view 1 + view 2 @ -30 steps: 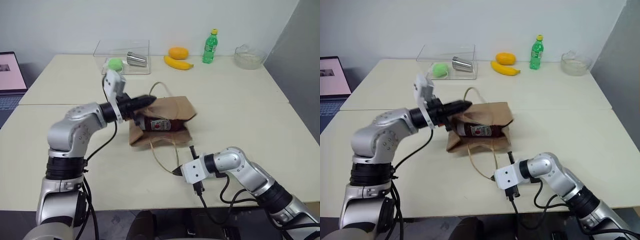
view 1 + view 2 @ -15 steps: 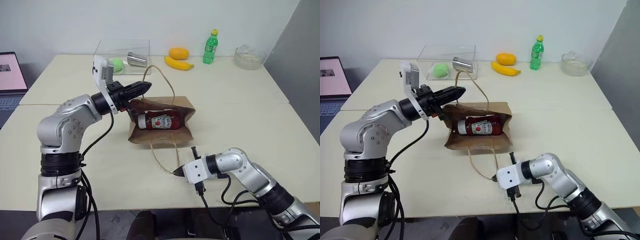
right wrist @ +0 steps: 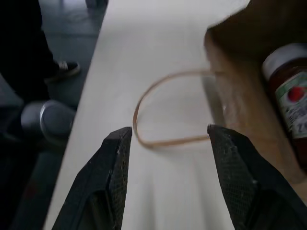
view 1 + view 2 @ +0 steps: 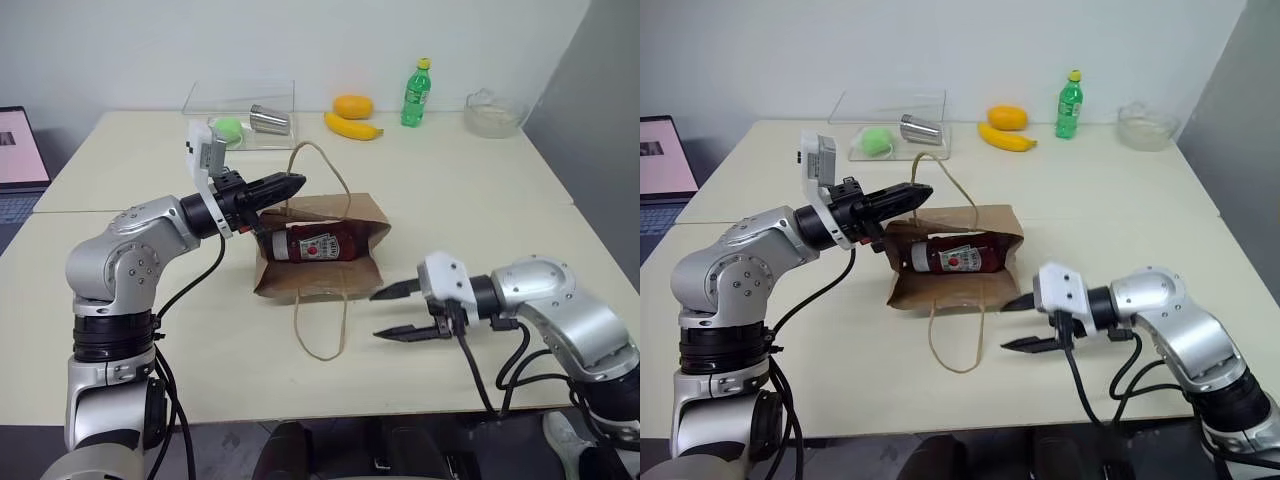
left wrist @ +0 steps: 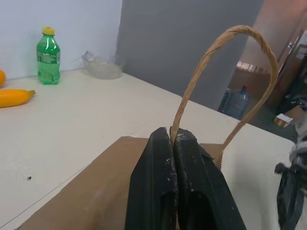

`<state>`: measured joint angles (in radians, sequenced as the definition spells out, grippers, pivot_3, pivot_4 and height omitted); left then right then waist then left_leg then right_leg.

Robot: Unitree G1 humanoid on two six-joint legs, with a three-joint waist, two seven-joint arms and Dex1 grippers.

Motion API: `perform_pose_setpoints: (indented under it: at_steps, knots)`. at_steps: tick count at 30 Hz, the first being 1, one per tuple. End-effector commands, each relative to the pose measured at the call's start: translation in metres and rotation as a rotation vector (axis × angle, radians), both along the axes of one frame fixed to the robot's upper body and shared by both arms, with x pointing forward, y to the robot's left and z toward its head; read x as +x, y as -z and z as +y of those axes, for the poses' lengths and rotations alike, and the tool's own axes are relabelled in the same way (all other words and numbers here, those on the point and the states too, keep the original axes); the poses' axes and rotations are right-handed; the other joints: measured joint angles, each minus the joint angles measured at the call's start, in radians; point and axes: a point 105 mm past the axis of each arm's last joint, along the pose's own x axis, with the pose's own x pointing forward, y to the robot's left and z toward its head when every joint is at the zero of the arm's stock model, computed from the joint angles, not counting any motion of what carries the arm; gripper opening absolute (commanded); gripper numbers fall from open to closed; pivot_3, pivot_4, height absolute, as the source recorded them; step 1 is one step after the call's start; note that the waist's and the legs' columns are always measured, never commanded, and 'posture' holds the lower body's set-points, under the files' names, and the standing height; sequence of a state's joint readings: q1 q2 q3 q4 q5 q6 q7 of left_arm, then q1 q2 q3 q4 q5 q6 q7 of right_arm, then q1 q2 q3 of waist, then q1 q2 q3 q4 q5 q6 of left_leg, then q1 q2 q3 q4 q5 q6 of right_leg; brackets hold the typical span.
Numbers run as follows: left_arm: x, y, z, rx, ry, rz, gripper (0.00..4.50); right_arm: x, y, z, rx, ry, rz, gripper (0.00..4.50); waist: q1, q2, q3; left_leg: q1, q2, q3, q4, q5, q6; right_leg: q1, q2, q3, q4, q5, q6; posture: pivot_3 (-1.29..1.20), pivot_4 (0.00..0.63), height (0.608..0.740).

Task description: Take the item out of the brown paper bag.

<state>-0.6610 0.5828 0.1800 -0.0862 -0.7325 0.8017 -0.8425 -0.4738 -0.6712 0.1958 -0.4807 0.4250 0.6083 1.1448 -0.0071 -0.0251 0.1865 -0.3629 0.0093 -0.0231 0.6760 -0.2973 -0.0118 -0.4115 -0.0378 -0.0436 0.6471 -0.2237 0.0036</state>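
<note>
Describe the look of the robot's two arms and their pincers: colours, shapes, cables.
Both arms are built of rounded silver-grey shells joined by black rings. Each wrist carries a white boxy block, and loose black cables loop beneath the forearms. The left pincer and the right pincer each have two slim black fingers that taper to points; up close, the left fingers show scuffed, pale-flecked surfaces.

Our two silver-grey rounded arm shells with black joint rings, black cables looping from our elbows, a white boxy camera block on each wrist, our left gripper [image 4: 292,183] and right gripper [image 4: 385,313] each of two tapered matte-black fingers [image 5: 153,191], faintly scuffed.
</note>
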Motion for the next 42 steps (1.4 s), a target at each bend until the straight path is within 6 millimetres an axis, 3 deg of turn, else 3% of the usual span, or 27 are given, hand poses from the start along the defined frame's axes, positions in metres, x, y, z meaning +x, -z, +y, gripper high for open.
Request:
perform_pose_setpoints:
  at_steps: [1, 8, 12, 14, 19, 33, 42]
  knots:
    - [-0.006, -0.012, -0.004, -0.011, 0.032, -0.050, 0.00, 0.012, -0.027, 0.028, 0.113, 0.060, -0.106, 2.62, -0.002, 0.000, 0.000, 0.000, 0.001, 0.000, 0.000, 0.000, 0.000, -0.001, 0.001, 0.000, 0.000, 0.000, 0.000, 0.00, 0.150, 0.740]
    - [-0.007, -0.013, -0.004, -0.020, 0.029, -0.049, 0.00, 0.041, 0.000, 0.080, 0.008, 0.147, -0.300, 2.62, 0.004, 0.000, 0.000, -0.003, -0.001, 0.000, 0.000, 0.000, 0.000, -0.004, 0.001, 0.000, 0.001, 0.001, -0.002, 0.00, 0.150, 0.740]
    - [-0.007, -0.014, -0.004, -0.023, 0.026, -0.052, 0.00, 0.056, 0.005, 0.104, -0.002, 0.202, -0.376, 2.62, 0.003, 0.000, 0.000, -0.004, -0.002, 0.003, 0.000, 0.000, -0.001, -0.007, 0.002, 0.004, 0.002, 0.003, -0.005, 0.00, 0.150, 0.740]
    - [-0.007, -0.014, -0.004, -0.024, 0.025, -0.054, 0.00, 0.065, 0.006, 0.110, -0.005, 0.246, -0.424, 3.01, 0.003, 0.000, 0.000, -0.005, -0.002, 0.003, 0.000, 0.001, -0.001, -0.008, 0.002, 0.004, 0.002, 0.003, -0.005, 0.00, 0.150, 0.740]
    - [-0.008, -0.015, -0.004, -0.024, 0.024, -0.058, 0.00, 0.084, 0.012, 0.108, -0.064, 0.314, -0.536, 4.46, 0.004, 0.000, 0.000, -0.005, -0.002, 0.003, 0.000, 0.002, -0.003, -0.008, 0.002, 0.004, 0.002, 0.003, -0.005, 0.00, 0.150, 0.740]
    - [-0.007, -0.016, -0.003, -0.024, 0.019, -0.066, 0.00, 0.111, 0.033, 0.113, -0.359, 0.263, -0.910, 4.46, -0.008, 0.000, 0.000, -0.006, -0.001, 0.003, 0.000, 0.000, -0.001, -0.009, 0.002, 0.004, 0.002, 0.003, -0.005, 0.00, 0.150, 0.740]
    - [-0.006, -0.016, -0.004, -0.022, 0.020, -0.068, 0.00, 0.135, 0.051, 0.107, -0.469, 0.284, -0.878, 4.46, -0.012, 0.000, 0.000, -0.006, -0.001, 0.003, 0.000, 0.001, -0.001, -0.009, 0.002, 0.004, 0.002, 0.003, -0.005, 0.00, 0.150, 0.740]
